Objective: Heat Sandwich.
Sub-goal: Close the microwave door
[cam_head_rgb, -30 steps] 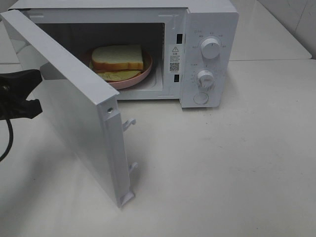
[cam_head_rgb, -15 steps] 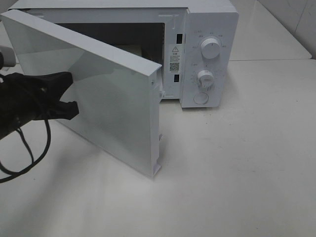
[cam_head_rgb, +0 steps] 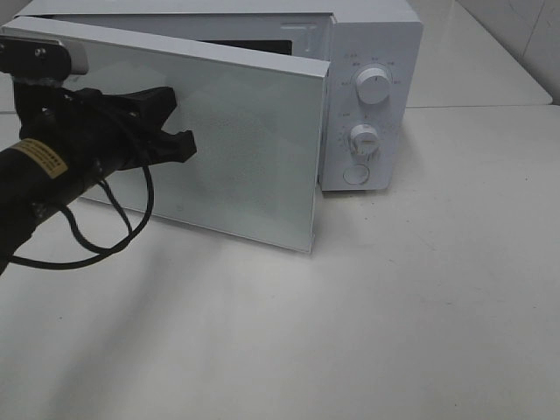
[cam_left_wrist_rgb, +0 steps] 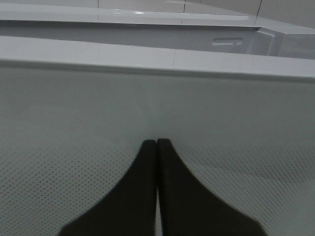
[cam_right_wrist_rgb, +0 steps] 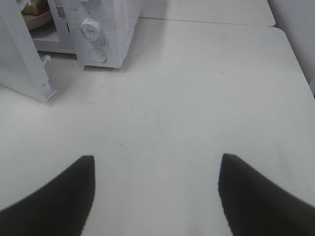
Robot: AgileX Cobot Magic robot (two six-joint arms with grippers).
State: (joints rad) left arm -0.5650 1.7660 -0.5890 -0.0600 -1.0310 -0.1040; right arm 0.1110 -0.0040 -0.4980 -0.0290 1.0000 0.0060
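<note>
While door (cam_head_rgb: 245, 149) hides most, sandwich (cam_right_wrist_rgb: 33, 6) shows pale tan; left end effector (cam_left_wrist_rgb: 156, 142) together, right end effector (cam_right_wrist_rgb: 156, 157) apart.

I see a smooth white counter (cam_head_rgb: 420, 306) filling most of the frame, with a pale tiled wall (cam_head_rgb: 540, 26) in the upper right corner.

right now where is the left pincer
In the high view the left pincer, shut, sits on the left, tips against the outer face of the nearly closed microwave door.
</note>
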